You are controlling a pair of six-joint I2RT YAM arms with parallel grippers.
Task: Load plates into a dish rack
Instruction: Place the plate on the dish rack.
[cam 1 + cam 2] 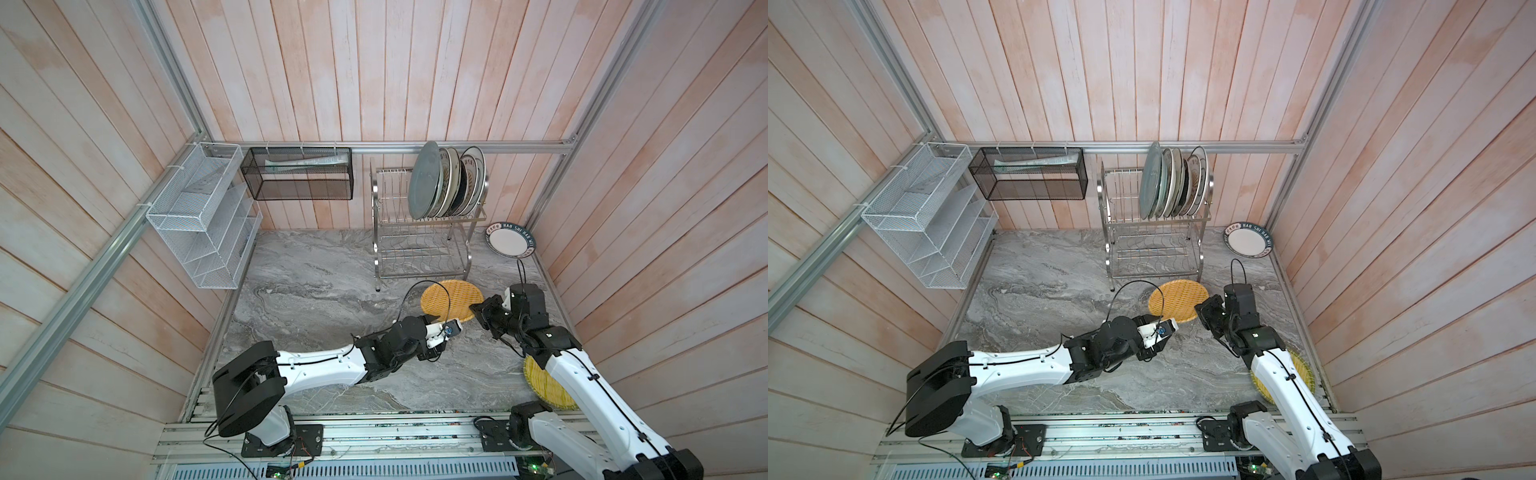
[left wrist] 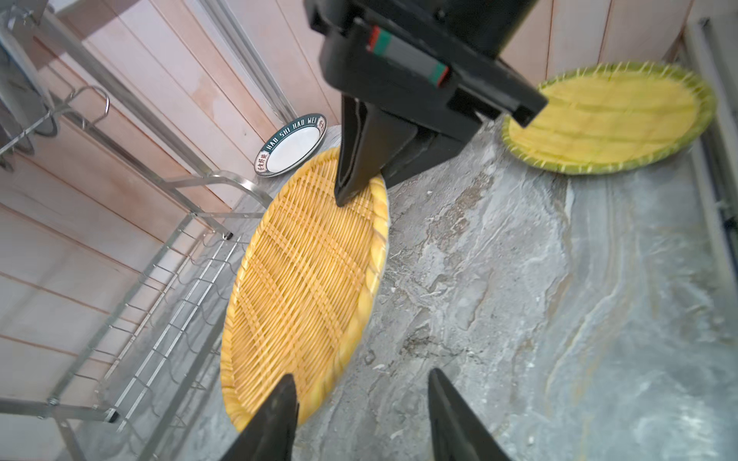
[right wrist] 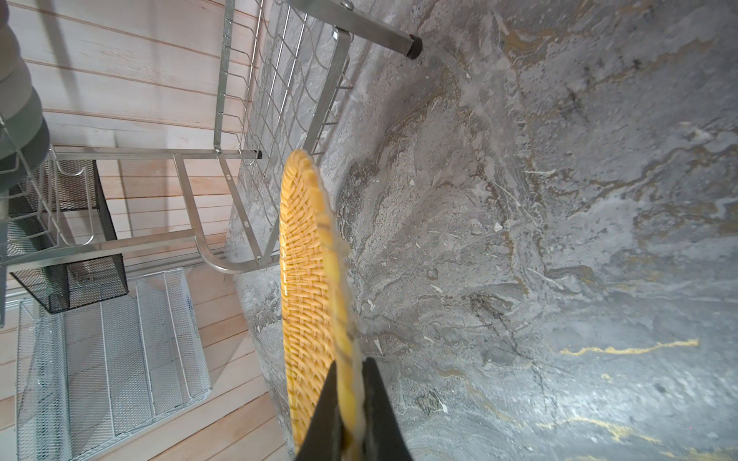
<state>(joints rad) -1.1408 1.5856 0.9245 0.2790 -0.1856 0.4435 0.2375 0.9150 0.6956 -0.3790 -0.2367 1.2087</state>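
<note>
Over the middle of the tabletop (image 1: 311, 291), in both top views, the right gripper (image 1: 478, 312) is pinching the rim of the orange woven plate (image 1: 451, 297), which is sitting just in front of the dish rack (image 1: 424, 253), while the left gripper (image 1: 457, 323) is reaching in at the plate's near edge. Several plates (image 1: 444, 183) are standing in the rack's top tier, and a white plate (image 1: 510, 240) and a yellow plate (image 1: 540, 382) are waiting on the table. From the left wrist, the left fingers (image 2: 275, 419) are standing spread, with the plate's rim lying between them and no contact showing. From the right wrist, the right jaws are clamping the rim, with the plate seen edge-on. This is looking like a handover or a two-arm lift: the left jaws are needing to close on the rim, then the plate is needing to be stood upright and slid into a free slot
</note>
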